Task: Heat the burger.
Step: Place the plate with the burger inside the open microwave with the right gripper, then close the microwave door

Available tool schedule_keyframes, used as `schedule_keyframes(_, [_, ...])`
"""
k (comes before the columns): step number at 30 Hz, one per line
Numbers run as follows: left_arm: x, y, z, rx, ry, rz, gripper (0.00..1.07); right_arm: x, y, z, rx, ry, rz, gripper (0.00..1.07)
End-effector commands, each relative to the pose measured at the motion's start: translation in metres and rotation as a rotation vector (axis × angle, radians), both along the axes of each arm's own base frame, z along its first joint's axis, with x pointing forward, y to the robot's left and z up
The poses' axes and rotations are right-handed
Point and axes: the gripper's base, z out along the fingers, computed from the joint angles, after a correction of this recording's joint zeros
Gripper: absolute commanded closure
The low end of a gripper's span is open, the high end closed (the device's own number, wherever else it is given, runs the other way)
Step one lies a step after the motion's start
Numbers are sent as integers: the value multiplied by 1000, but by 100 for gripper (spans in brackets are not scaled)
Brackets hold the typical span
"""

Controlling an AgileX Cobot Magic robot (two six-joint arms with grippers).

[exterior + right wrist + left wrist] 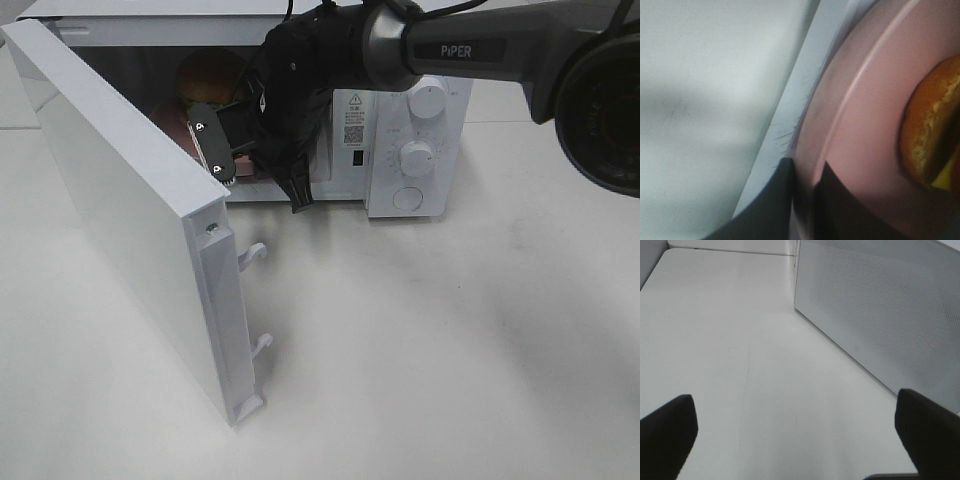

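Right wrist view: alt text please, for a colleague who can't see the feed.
The right gripper pinches the rim of a pink plate, one finger either side. A burger with a golden-brown bun sits on the plate, cropped at the frame edge.

burger (208,80) on plate (865,130) inside microwave (420,150); door (120,200) stands open leftward, in front.

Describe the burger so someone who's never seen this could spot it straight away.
Find the white microwave at the back of the table, its door swung open. Inside sits a pink plate, its rim pinched by the right hand. The burger is the golden-brown domed thing on it, the only food there.
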Motion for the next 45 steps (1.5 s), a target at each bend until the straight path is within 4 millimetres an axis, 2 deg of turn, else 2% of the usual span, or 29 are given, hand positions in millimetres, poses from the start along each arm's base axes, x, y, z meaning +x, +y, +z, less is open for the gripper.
schedule_keyframes(1, [-1, 0, 1, 2, -27, -1, 7, 6, 4, 19, 61, -88, -1, 97])
schedule_keyframes(11, [-1, 0, 1, 2, -27, -1, 7, 6, 4, 18, 97, -68, -61, 66])
schedule_keyframes(14, [-1, 0, 1, 2, -27, -1, 7, 5, 3, 18, 128, -43, -117, 61])
schedule_keyframes(20, [-1, 0, 1, 2, -27, -1, 7, 4, 2, 21, 157, -24, -169, 58])
schedule_keyframes(28, [-1, 0, 1, 2, -27, -1, 7, -6, -3, 20, 215, -2, -208, 40])
schedule_keyframes(31, [-1, 0, 1, 2, -27, -1, 7, -7, -3, 19, 223, -4, -211, 38])
schedule_keyframes(33, [-1, 0, 1, 2, -27, -1, 7, -12, -6, 21, 266, -14, -228, 33])
schedule_keyframes(45, [-1, 0, 1, 2, -27, -1, 7, -38, -24, 25, 277, -23, -213, 31])
